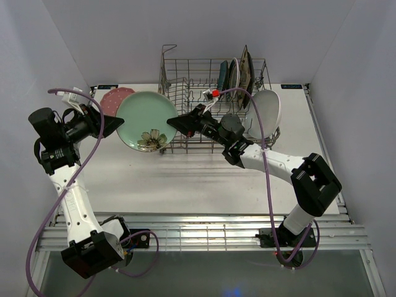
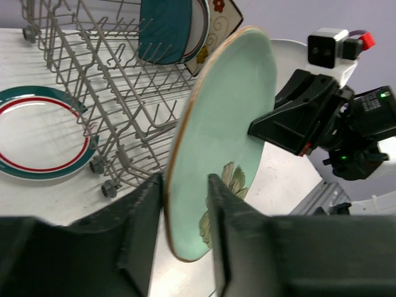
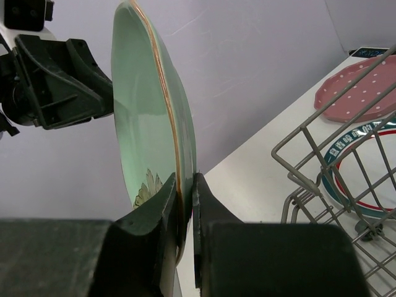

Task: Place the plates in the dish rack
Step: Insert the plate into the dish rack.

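Observation:
A mint green floral plate (image 1: 147, 120) hangs on edge above the table, left of the dish rack (image 1: 185, 80), between my two grippers. My right gripper (image 3: 185, 179) is shut on its right rim, with the rim pinched tight between both pads. My left gripper (image 2: 185, 179) straddles the opposite rim of the mint plate (image 2: 229, 111), open, with a gap either side. A pink dotted plate (image 1: 113, 99) and a teal-and-red-rimmed round plate (image 2: 37, 133) lie flat on the table. Several plates (image 1: 235, 77) stand upright in the rack's back right, and a white oval plate (image 1: 266, 111) leans at its right end.
The rack's wire left end stands below my right gripper (image 1: 173, 122). The rimmed plate (image 3: 359, 167) lies just left of the rack, with the pink plate (image 3: 359, 93) beyond it. White walls close in at the left, the back and the right.

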`<state>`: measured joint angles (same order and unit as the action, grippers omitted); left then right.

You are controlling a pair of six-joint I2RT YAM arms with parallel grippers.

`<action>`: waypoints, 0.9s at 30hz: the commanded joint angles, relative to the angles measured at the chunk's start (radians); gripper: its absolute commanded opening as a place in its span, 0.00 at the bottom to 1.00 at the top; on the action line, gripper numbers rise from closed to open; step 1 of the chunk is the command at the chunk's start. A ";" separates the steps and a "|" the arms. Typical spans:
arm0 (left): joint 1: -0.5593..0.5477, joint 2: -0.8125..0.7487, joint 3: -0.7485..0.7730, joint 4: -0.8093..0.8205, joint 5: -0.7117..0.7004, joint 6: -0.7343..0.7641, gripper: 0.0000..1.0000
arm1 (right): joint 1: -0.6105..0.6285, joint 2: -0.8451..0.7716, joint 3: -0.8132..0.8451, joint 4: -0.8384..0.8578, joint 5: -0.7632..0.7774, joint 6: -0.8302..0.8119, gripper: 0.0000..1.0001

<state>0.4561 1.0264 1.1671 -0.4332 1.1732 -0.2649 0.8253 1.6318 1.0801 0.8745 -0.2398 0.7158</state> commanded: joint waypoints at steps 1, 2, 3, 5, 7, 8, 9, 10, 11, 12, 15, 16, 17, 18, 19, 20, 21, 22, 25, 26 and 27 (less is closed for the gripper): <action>-0.007 -0.026 0.011 0.030 0.063 -0.013 0.49 | 0.009 -0.007 0.047 0.067 0.045 0.011 0.08; -0.007 -0.028 0.011 0.028 0.063 -0.013 0.52 | 0.009 -0.010 0.046 0.067 0.049 0.010 0.08; -0.005 -0.029 0.011 0.030 0.063 -0.010 0.53 | 0.009 -0.018 0.049 0.063 0.056 0.007 0.08; -0.005 -0.031 0.016 0.025 0.060 -0.007 0.65 | 0.009 -0.029 0.055 0.041 0.065 -0.004 0.08; -0.005 -0.037 0.017 0.021 0.051 0.000 0.75 | 0.009 -0.038 0.060 0.031 0.076 -0.018 0.08; -0.005 -0.040 0.017 0.019 0.040 0.003 0.83 | 0.009 -0.050 0.060 0.024 0.079 -0.024 0.08; -0.007 -0.045 0.017 0.014 0.030 0.004 0.86 | 0.009 -0.061 0.060 0.009 0.085 -0.030 0.08; -0.007 -0.051 0.017 0.011 0.022 0.009 0.89 | 0.009 -0.067 0.058 0.001 0.100 -0.045 0.08; -0.005 -0.054 0.020 0.007 0.000 0.013 0.94 | 0.009 -0.078 0.057 -0.008 0.109 -0.055 0.08; -0.007 -0.058 0.022 -0.001 -0.009 0.018 0.96 | 0.009 -0.099 0.055 -0.029 0.120 -0.064 0.08; -0.007 -0.072 0.019 -0.006 -0.047 0.032 0.98 | 0.009 -0.141 0.053 -0.066 0.166 -0.104 0.08; -0.005 -0.075 0.017 -0.006 -0.056 0.035 0.98 | 0.009 -0.151 0.053 -0.087 0.189 -0.111 0.08; -0.005 -0.078 0.014 -0.006 -0.064 0.042 0.98 | 0.008 -0.171 0.050 -0.098 0.197 -0.128 0.08; -0.005 -0.078 0.013 -0.006 -0.081 0.046 0.98 | 0.008 -0.182 0.049 -0.107 0.207 -0.137 0.08; -0.005 -0.075 0.013 -0.007 -0.089 0.049 0.98 | 0.006 -0.191 0.047 -0.124 0.224 -0.145 0.08; -0.007 -0.071 0.011 -0.009 -0.093 0.058 0.98 | 0.006 -0.208 0.046 -0.132 0.230 -0.153 0.08; -0.007 -0.066 0.012 -0.015 -0.095 0.064 0.98 | 0.003 -0.219 0.046 -0.140 0.234 -0.167 0.08; -0.005 -0.063 0.013 -0.019 -0.096 0.069 0.98 | 0.002 -0.228 0.046 -0.149 0.240 -0.173 0.08; -0.005 -0.049 0.011 -0.030 -0.101 0.099 0.98 | 0.000 -0.271 0.044 -0.184 0.315 -0.216 0.08; -0.005 -0.048 0.008 -0.032 -0.106 0.108 0.98 | 0.000 -0.292 0.049 -0.204 0.330 -0.229 0.08; -0.005 -0.042 0.002 -0.032 -0.116 0.125 0.98 | -0.002 -0.302 0.053 -0.218 0.365 -0.257 0.08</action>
<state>0.4541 0.9810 1.1671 -0.4488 1.0828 -0.1944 0.8307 1.4220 1.0805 0.5243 0.0128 0.5102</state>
